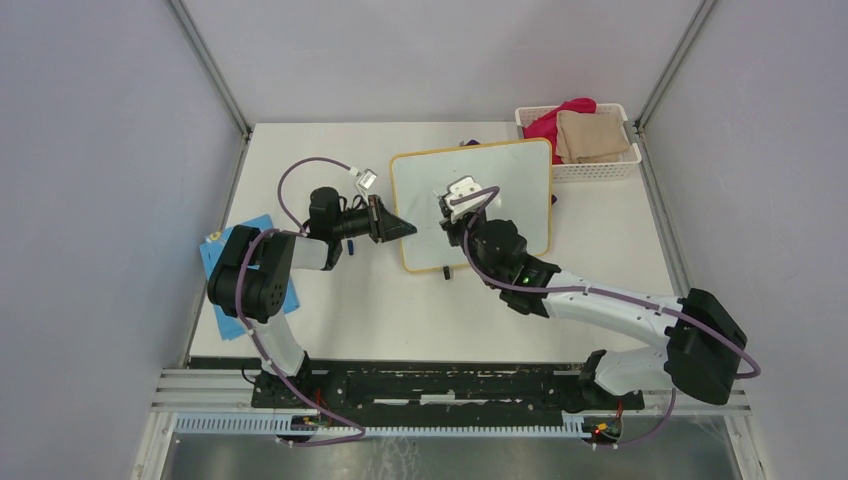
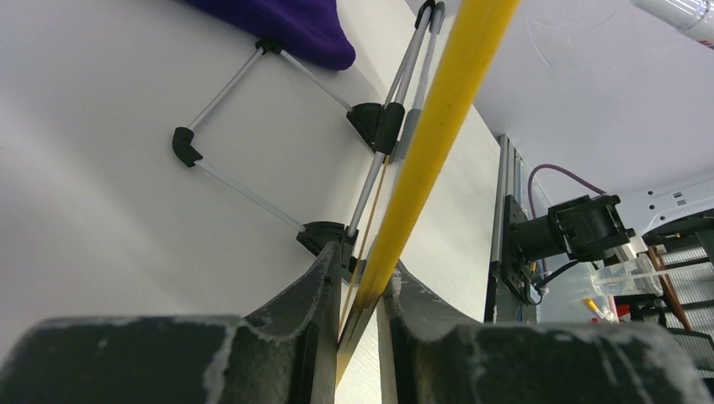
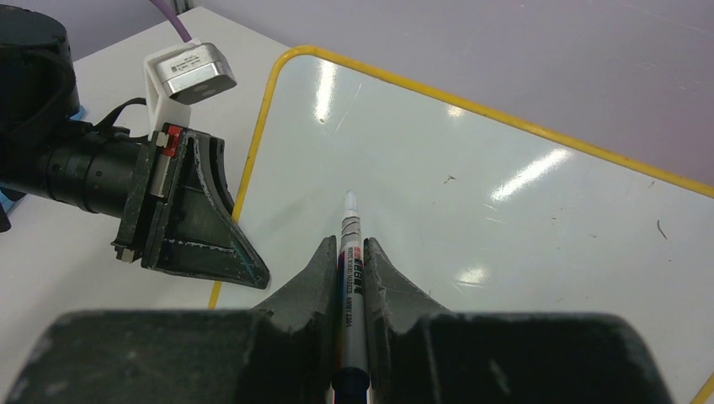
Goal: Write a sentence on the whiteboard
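The whiteboard [image 1: 520, 190], white with a thin yellow frame, stands tilted at the middle of the table. My left gripper [image 1: 408, 229] is shut on its left edge; the left wrist view shows the yellow frame [image 2: 446, 109] pinched between the fingers, gripper [image 2: 364, 265]. My right gripper [image 1: 452, 215] hovers over the board's left part, shut on a grey marker [image 3: 351, 278], gripper [image 3: 347, 246]. The marker's white tip points at the board surface [image 3: 505, 219]; I cannot tell whether it touches. The sentence is not in view: the surface that shows is blank. The left gripper's fingers [image 3: 202, 227] sit at the frame.
A white basket [image 1: 590, 165] holding pink and beige cloths stands at the back right corner. A blue card [image 1: 235, 275] lies under the left arm at the table's left edge. A dark purple cloth [image 2: 286, 25] lies behind the board, near its black-jointed wire stand [image 2: 253, 194].
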Action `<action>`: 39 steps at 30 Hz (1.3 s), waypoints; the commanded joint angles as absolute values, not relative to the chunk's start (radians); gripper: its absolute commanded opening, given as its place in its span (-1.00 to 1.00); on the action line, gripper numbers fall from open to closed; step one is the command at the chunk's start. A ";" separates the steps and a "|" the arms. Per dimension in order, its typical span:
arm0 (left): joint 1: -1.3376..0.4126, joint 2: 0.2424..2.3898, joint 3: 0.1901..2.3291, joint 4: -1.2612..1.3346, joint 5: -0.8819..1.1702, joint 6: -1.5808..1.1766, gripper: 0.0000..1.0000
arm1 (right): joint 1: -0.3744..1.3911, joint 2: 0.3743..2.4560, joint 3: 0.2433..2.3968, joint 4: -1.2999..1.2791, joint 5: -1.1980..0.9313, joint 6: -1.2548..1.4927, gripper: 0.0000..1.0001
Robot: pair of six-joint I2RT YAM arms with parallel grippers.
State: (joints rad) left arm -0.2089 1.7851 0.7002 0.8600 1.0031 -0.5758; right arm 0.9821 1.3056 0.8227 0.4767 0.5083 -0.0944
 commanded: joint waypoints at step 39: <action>-0.207 1.744 0.685 0.856 0.980 -0.522 -0.96 | 0.972 1.489 1.029 0.451 0.615 -0.073 -1.00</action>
